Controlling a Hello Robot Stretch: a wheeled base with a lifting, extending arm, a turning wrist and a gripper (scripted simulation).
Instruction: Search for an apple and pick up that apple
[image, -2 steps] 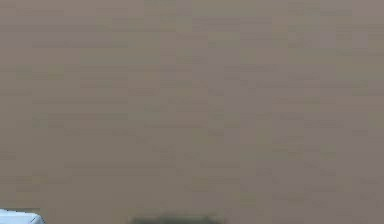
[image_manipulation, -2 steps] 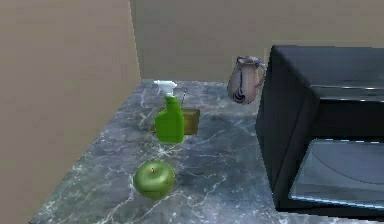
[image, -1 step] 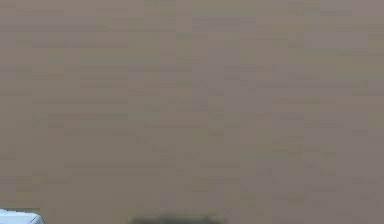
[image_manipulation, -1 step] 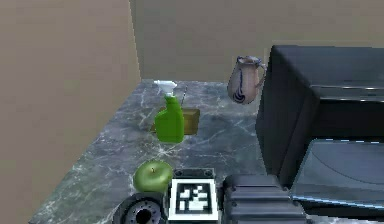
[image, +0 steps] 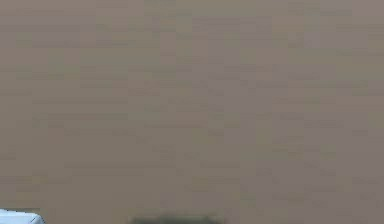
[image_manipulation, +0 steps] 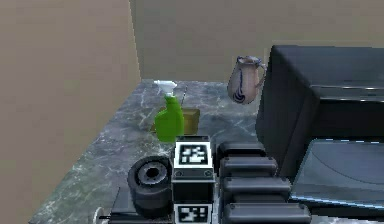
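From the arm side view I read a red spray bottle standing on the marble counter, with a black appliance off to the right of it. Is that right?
Not quite. The spray bottle is green, not red, as the arm side view shows. The rest holds: it stands on the marble counter, with the black appliance to its right in that view.

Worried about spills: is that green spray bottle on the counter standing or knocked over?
Upright. The green spray bottle stands on its base on the counter, nozzle at the top.
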